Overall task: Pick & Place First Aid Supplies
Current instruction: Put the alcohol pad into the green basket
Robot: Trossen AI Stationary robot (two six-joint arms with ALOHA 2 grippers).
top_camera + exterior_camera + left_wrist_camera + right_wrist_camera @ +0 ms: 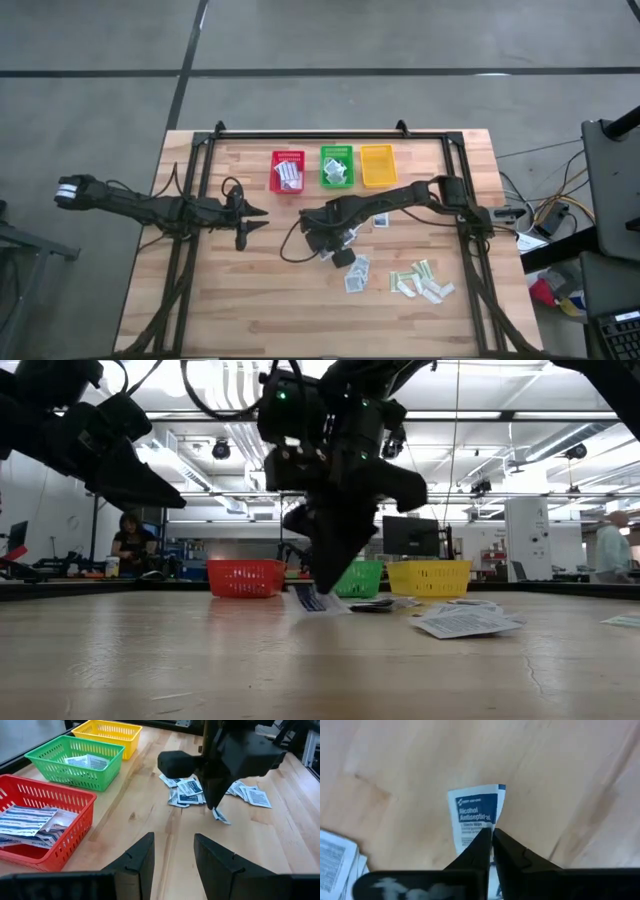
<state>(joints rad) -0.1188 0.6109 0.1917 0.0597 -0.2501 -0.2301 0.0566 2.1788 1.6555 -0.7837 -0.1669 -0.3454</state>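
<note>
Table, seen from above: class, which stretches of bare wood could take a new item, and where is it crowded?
Bare wood: the table's whole front-left area, below the left pincer, and the strip right of the yellow basket. Crowded: centre-right, where the right pincer, shut on a packet, works beside scattered packets and beige strips.

Overhead, table-level, two wrist views

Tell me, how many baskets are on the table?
3, in a row at the far edge of the table: the red basket nearest the left arm, the green basket in the middle, and the yellow basket nearest the right arm. None looks hidden.
</note>
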